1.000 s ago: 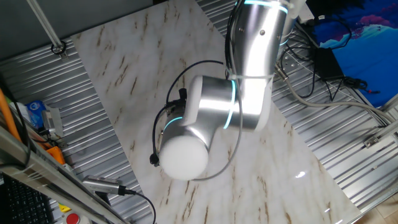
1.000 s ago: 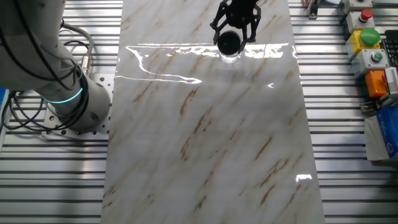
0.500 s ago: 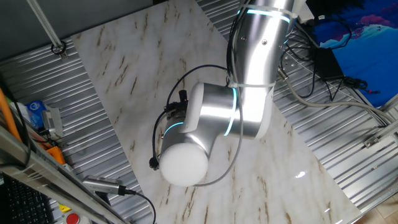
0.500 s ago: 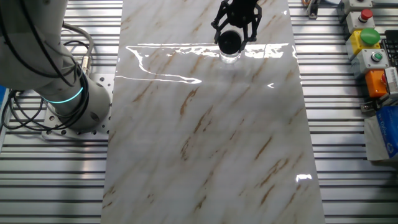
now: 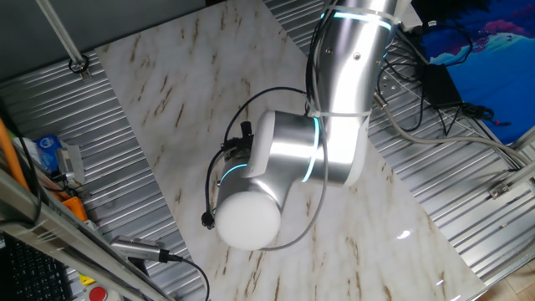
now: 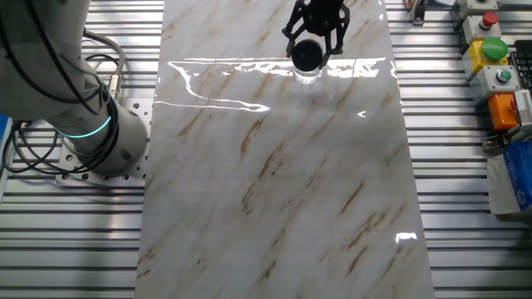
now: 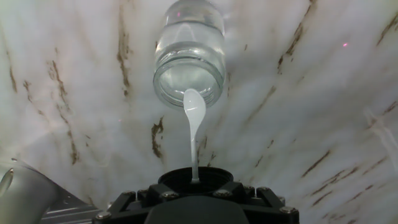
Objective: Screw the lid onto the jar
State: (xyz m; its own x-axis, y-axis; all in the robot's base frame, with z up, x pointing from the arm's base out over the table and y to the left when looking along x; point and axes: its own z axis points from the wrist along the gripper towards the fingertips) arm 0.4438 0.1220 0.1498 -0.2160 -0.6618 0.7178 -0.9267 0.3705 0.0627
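Note:
In the other fixed view my gripper (image 6: 314, 37) is at the far end of the marble table, its black fingers closed around the round black lid (image 6: 305, 55). The clear glass jar (image 6: 308, 73) stands just under the lid, showing as a shiny rim. In the hand view the jar (image 7: 189, 59) stands upright on the marble with its mouth open. The lid (image 7: 194, 177) is at the bottom of that frame, held in my gripper (image 7: 194, 190) above and apart from the jar. In the one fixed view the arm hides the gripper, lid and jar.
The silver arm (image 5: 288, 155) with its black cable loops over the middle of the marble table (image 6: 274, 183). The arm's base (image 6: 91, 124) stands at the left. Button boxes (image 6: 499, 66) sit on the ribbed metal at the right.
In the one fixed view the arm's elbow shifted slightly a second ago and has held still since. The gripper, lid and jar stay in place in the other fixed view.

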